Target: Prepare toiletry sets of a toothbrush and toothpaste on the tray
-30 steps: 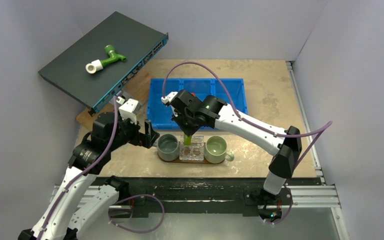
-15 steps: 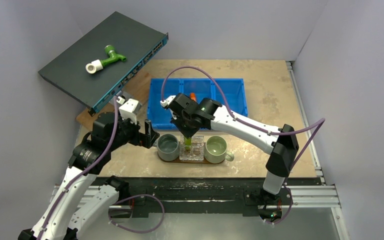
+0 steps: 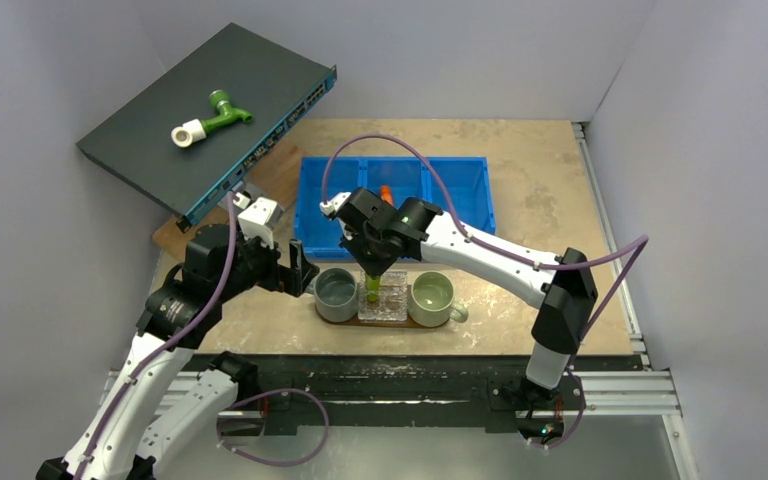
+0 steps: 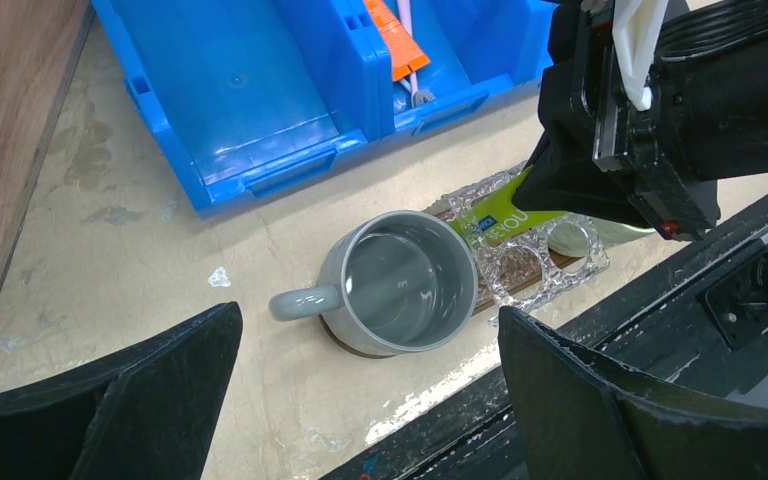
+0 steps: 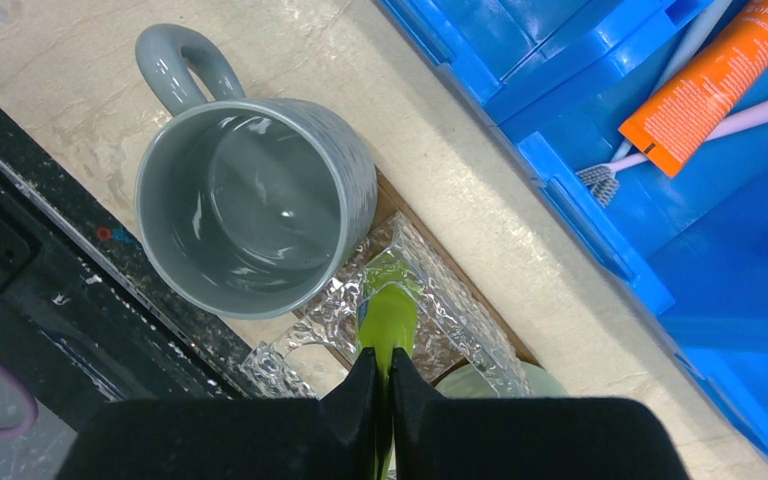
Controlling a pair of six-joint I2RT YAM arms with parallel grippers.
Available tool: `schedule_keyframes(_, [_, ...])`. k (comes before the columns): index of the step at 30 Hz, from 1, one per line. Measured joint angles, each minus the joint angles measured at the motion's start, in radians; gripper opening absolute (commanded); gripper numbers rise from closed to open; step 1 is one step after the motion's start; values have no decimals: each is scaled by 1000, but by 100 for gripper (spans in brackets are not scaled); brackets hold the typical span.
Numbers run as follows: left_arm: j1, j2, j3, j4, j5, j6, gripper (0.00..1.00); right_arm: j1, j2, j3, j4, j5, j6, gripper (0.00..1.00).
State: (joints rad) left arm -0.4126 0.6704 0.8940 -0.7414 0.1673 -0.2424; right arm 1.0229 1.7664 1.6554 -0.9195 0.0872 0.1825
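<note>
Lime-green tube [image 5: 386, 318]: soft glossy plastic, pinched flat between the right gripper [image 5: 381, 378] fingers, jaws clamped on it. It hangs tilted. Its lower end is at the top of a clear, crinkle-textured glass holder [image 4: 522, 272] with round holes. Can't tell if it's seated in a slot. The holder sits on the tray [image 4: 345, 346], a thin glossy dark-brown board, between a grey mug [image 5: 250, 190] and a pale green mug [image 3: 432, 295].

Writing: the left wrist view shows "YOU" on the green tube, the rest is cut off by the gripper. Print on the orange tube [image 5: 715, 85] is too small to read.

The orange tube, pink toothbrush [image 5: 760, 115] and pale blue-white toothbrush [image 5: 685, 50] lie together in the middle compartment of the blue bin [image 3: 460, 165], smooth moulded plastic, behind the tray.

Left gripper [image 4: 368, 330]: jaws spread wide, holding nothing, above the grey mug's left side.

Only the top view shows the dark flat box [image 3: 160, 110] at rear left with a green-and-white pipe fitting [image 3: 210, 117] on it. The holder's texture shows best in the wrist views.
</note>
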Motion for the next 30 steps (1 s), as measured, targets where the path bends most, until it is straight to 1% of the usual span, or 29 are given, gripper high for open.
schedule_keyframes(2, [0,0,0,0,0,0,99,0,0,-2,0,0,1,15])
schedule_keyframes(5, [0,0,0,0,0,0,99,0,0,-3,2,0,5,30])
schedule_keyframes(9, [0,0,0,0,0,0,99,0,0,-3,4,1,12,42])
schedule_keyframes(10, [0,0,0,0,0,0,99,0,0,-2,3,2,15,44])
schedule_keyframes(19, [0,3,0,0,0,0,99,0,-1,69,3,30,27,52])
schedule_keyframes(25, [0,3,0,0,0,0,99,-15,-8,135,8,78,30,54])
schedule_keyframes(30, [0,3,0,0,0,0,99,-82,-14,176,19,83,37,54])
